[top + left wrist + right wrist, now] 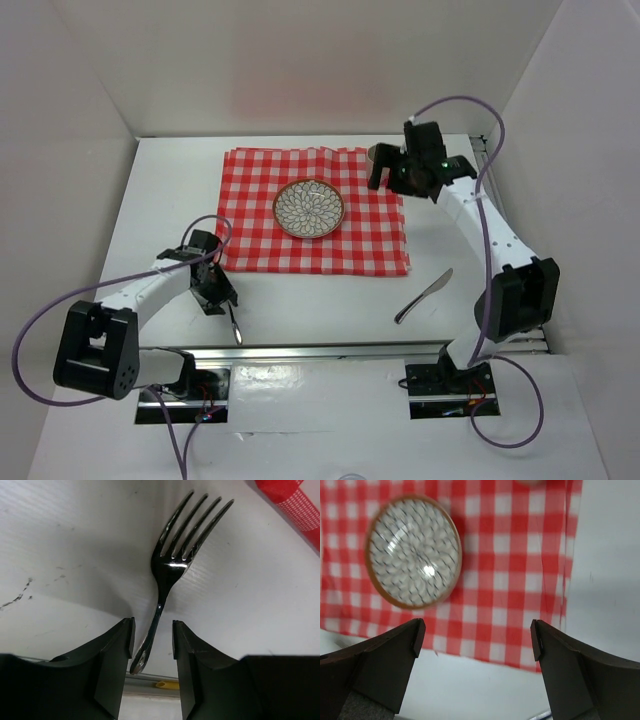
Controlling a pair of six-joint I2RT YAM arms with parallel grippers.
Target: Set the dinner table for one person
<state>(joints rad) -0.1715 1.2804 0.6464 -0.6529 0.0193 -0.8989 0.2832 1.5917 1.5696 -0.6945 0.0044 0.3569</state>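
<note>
On the white dinner table (300,300) lies a red-and-white checked cloth (315,215) with a patterned plate (308,208) on it. A steel fork (170,567) lies on the bare table in front of the cloth's left end, tines pointing away. My left gripper (153,624) straddles the end of its handle, jaws partly open, with a gap showing on the right side. In the top view the fork (235,328) shows on the near side of the left gripper (222,305). My right gripper (477,626) hangs wide open and empty over the cloth's right edge (510,570), with the plate (412,552) to its left.
A knife (423,296) lies on the bare table right of the cloth's near corner. A small brownish round thing (378,152) sits at the cloth's far right corner, partly hidden by the right gripper (388,178). A metal rail (320,350) runs along the near edge. White walls enclose the table.
</note>
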